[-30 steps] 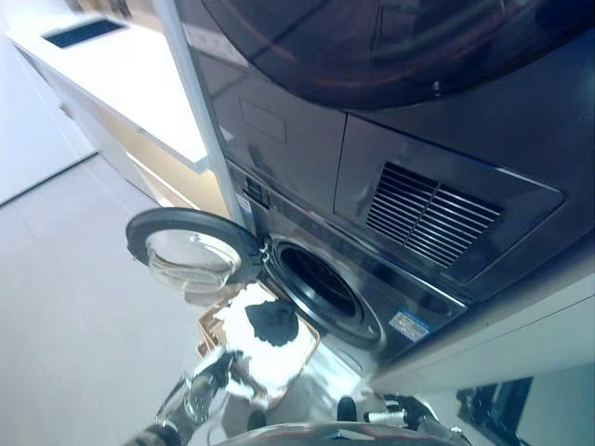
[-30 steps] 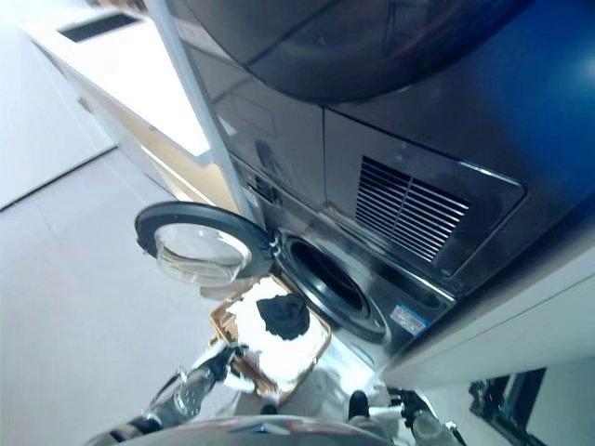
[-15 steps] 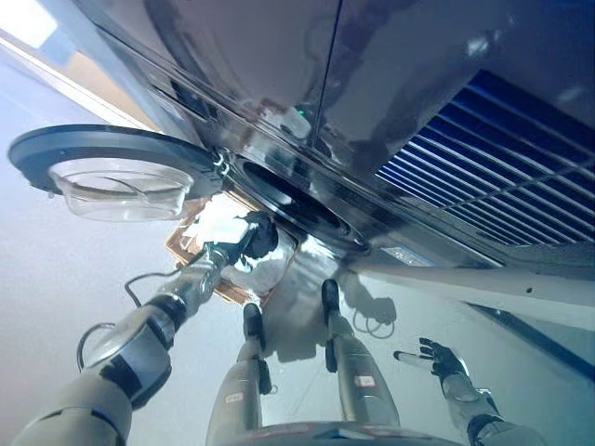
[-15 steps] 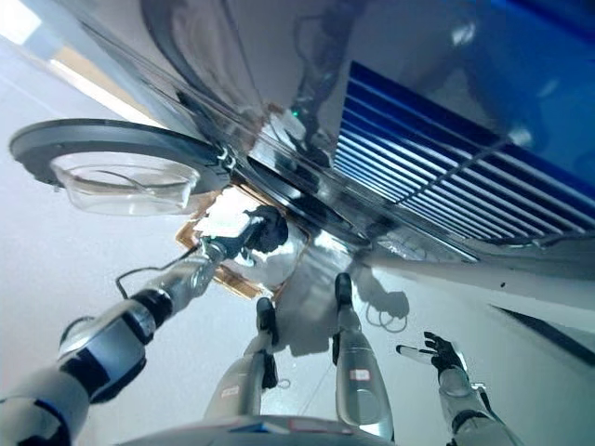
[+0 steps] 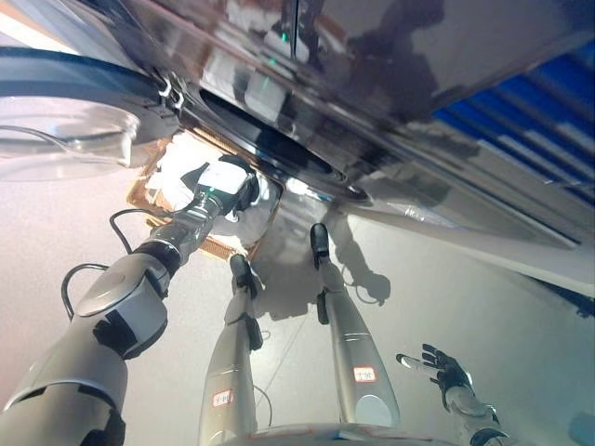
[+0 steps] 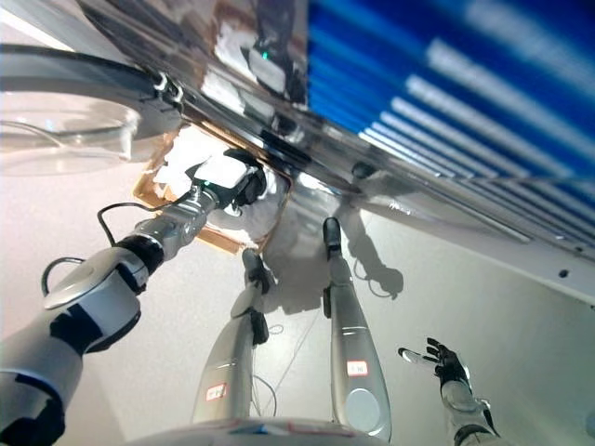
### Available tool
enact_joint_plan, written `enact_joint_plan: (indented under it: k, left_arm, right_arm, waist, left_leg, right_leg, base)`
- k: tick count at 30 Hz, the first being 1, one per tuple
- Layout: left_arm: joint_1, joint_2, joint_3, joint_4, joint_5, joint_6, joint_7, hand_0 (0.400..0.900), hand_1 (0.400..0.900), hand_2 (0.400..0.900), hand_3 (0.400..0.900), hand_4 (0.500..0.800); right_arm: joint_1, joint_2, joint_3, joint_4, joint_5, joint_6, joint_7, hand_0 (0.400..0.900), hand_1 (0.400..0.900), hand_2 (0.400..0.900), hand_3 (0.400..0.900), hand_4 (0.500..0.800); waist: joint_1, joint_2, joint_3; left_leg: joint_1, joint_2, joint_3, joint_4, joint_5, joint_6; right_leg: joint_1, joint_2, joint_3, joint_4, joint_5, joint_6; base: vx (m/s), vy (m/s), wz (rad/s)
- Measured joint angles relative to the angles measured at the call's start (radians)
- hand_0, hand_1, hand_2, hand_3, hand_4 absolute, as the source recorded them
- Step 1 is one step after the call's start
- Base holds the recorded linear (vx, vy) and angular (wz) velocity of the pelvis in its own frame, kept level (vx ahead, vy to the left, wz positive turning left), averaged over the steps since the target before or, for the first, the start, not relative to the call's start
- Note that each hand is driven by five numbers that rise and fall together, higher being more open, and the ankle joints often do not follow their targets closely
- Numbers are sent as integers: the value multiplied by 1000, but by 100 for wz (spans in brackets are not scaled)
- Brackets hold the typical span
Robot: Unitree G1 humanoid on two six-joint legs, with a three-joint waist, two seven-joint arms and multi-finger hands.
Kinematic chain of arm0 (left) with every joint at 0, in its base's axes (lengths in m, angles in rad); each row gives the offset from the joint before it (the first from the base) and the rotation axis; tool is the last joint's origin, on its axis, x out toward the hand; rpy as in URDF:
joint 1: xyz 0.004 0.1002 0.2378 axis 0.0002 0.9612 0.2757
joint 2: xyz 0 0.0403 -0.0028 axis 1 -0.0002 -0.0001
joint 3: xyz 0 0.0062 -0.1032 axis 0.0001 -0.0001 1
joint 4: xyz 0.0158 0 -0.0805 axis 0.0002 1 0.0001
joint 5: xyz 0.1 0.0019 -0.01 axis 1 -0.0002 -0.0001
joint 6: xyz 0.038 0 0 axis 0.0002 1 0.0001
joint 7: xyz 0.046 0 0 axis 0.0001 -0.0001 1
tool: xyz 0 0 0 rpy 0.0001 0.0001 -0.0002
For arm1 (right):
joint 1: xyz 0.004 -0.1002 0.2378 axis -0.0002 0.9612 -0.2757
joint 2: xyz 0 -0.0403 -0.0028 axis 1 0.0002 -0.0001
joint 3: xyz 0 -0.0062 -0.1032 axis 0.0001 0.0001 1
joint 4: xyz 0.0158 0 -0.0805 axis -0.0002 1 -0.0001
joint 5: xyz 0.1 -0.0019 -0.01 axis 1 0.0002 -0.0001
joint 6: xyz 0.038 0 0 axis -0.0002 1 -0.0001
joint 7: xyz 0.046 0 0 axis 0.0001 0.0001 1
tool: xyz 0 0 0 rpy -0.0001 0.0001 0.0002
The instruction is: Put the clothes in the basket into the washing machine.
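Reaching into the basket [image 5: 219,247], the left hand [image 5: 234,189] sits down among the clothes [image 5: 182,181]; whether its fingers grip cannot be told.

Soft, light laundry, pale with a dark piece, should bunch easily if gathered from the top of the heap. Beside it the washing machine [image 5: 279,149] gapes, door [image 5: 65,116] swung wide; the right hand [image 6: 439,359] hangs spread, idle.

Bright glare streaks the washing machine [image 5: 372,102] front — edges smeared (probably motion blur).
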Motion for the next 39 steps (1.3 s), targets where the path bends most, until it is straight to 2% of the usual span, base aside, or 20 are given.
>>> enact_joint_plan:
  k: [6,11,20,29,39]
  left_arm:
    - [-49,35,-2,2,39,19,11,900,900,900,900,800]
    - [-85,40,0,18,77,50,24,900,900,900,900,800]
    - [-82,63,-2,67,128,95,41,900,900,900,900,800]
    - [-81,60,-32,91,149,106,-11,900,900,900,900,800]
    - [-76,58,-59,87,144,55,-105,900,900,900,900,800]
  right_arm:
    - [0,-4,-8,-19,59,-23,14,900,900,900,900,800]
    - [1,-11,-6,-76,90,-28,30,900,900,900,900,800]
    - [0,-36,4,-154,106,-40,67,900,900,900,900,800]
    - [1,-67,0,-156,144,-35,92,900,900,900,900,800]
    - [1,-78,-1,-156,163,-13,94,900,900,900,900,800]
  waist:
    - [-10,-5,1]
    - [-19,-4,-2]
    - [-33,-13,-102]
    - [-57,-56,-148]
    - [-56,-58,-149]
  left_leg:
    - [-157,6,7,131,-40,10]
    - [-249,40,3,272,-108,12]
    - [-336,66,-10,381,-172,11]
    - [-351,63,-11,395,-192,16]
    - [-363,62,0,398,-200,20]
  right_leg:
    - [-127,5,26,46,7,0]
    - [-171,22,21,76,12,6]
    - [-233,49,12,142,-16,5]
    - [-248,46,7,153,-36,10]
    - [-268,44,24,151,-37,12]
  base:
    - [5,-12,-3]
    - [67,-14,-6]
    - [-17,-5,0]
    - [3,5,-2]
    - [24,8,-10]
